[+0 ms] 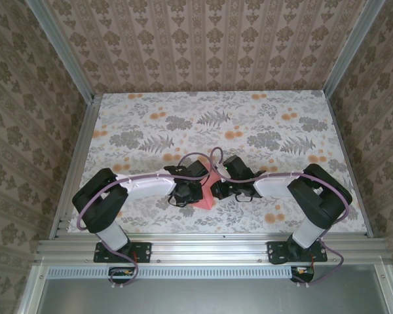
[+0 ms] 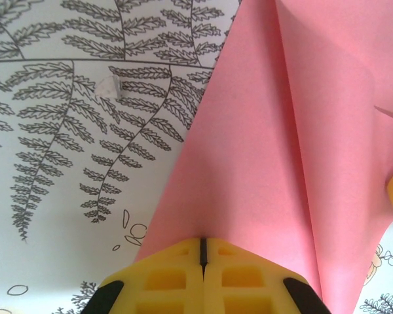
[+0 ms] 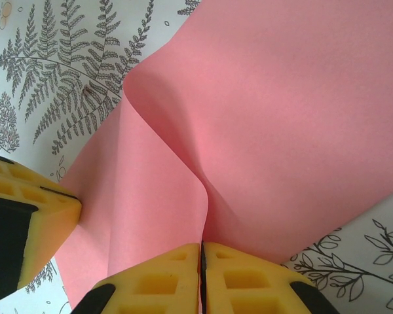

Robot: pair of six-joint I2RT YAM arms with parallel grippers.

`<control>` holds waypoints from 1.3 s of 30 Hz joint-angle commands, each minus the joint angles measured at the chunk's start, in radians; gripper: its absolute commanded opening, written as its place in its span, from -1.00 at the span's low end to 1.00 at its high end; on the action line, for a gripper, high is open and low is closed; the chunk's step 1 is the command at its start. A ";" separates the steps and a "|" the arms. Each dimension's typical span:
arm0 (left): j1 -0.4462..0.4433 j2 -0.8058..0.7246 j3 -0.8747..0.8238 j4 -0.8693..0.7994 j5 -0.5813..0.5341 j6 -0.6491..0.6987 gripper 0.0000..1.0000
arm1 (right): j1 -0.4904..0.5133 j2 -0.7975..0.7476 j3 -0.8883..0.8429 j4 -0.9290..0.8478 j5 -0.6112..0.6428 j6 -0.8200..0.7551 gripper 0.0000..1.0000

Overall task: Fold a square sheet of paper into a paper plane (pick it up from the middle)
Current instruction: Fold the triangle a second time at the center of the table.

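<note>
The square sheet of paper [image 1: 207, 195] is salmon pink and lies bent between my two grippers at the near middle of the table. In the left wrist view the left gripper [image 2: 202, 241] is shut and presses down on the paper [image 2: 262, 163], which fans upward with a long crease. My right gripper [image 3: 202, 246] is slightly open around one edge, where the paper [image 3: 281, 131] curls into a soft fold. The left gripper's yellow finger [image 3: 36, 209] shows at the left of the right wrist view. From above, the left gripper [image 1: 194, 190] and right gripper [image 1: 219, 186] nearly touch.
The table [image 1: 183, 124] carries a grey fern and orange flower print. Aluminium rails [image 1: 78, 163] edge it on the left, right and front, and patterned walls stand behind and beside it. A small clear scrap [image 2: 111, 86] lies on the cloth.
</note>
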 commanded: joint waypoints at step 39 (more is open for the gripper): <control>-0.014 -0.011 0.007 -0.081 -0.042 0.008 -0.83 | -0.003 0.034 -0.002 -0.053 0.065 0.015 -0.78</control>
